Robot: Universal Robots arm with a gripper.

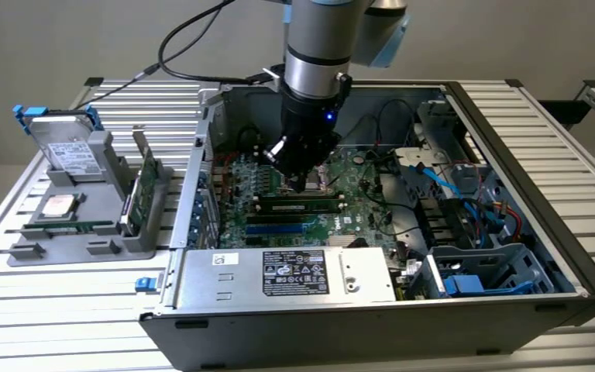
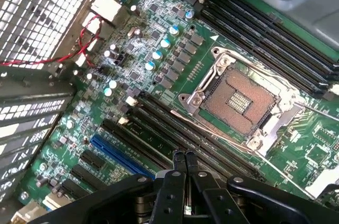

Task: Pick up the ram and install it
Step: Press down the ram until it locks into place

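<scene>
gripper (image 2: pixel 184 156), fingers pressed together and empty, hovers just above ram (image 1: pixel 300 206) seated in motherboard (image 2: pixel 159 49) slot: install step looks near done, likely pressing home.

An open computer case (image 1: pixel 545 232) lies on its side on a slatted metal tabletop (image 1: pixel 60 310). Inside it a green motherboard (image 1: pixel 365 201) faces up, with an empty processor socket (image 2: pixel 241 99) framed by a silver metal latch, rows of black slots (image 2: pixel 265 38) just beside it and one blue slot (image 2: pixel 119 155) further along. A silver power supply (image 1: pixel 287 273) with a white label sits at the case's near edge. Blue cables (image 1: pixel 452 194) run over a drive cage (image 1: pixel 483 267) at the exterior view's right. Red wires (image 2: pixel 85 38) cross near a perforated metal panel (image 2: pixel 47 7). At the exterior view's left, a grey holder (image 1: pixel 91 232) carries a hard drive (image 1: pixel 65 147), a green card standing upright (image 1: pixel 148 182) and a small silver chip (image 1: pixel 58 204).
</scene>
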